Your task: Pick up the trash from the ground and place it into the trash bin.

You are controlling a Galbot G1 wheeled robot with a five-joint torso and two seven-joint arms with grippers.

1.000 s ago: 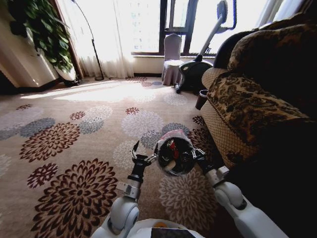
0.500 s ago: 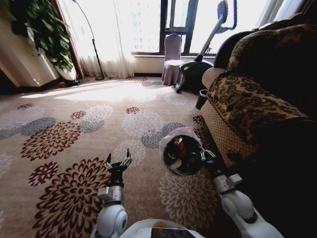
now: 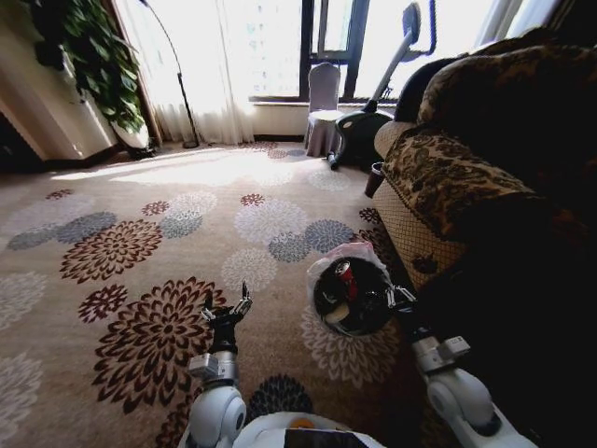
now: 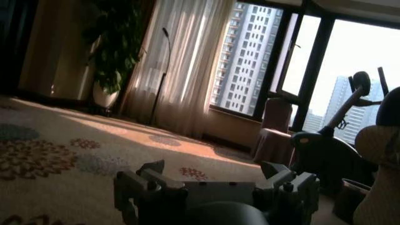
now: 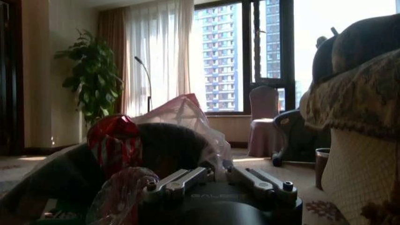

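Left pincer (image 3: 228, 305) has drawn back from the trash bin (image 3: 351, 297), fingers apart, empty. Bin hangs off the floor, clamped at its rim by the right pincer (image 3: 399, 301) — lined mouth faces up toward the head camera, drink can (image 3: 345, 277) inside.

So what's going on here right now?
The right gripper holds the trash bin by its rim, lifted and tilted toward the camera beside the sofa. Inside the lined bin lies trash, including a red drink can. The left gripper is open and empty, raised over the flowered carpet. No loose litter is visible on the carpet in the head view.
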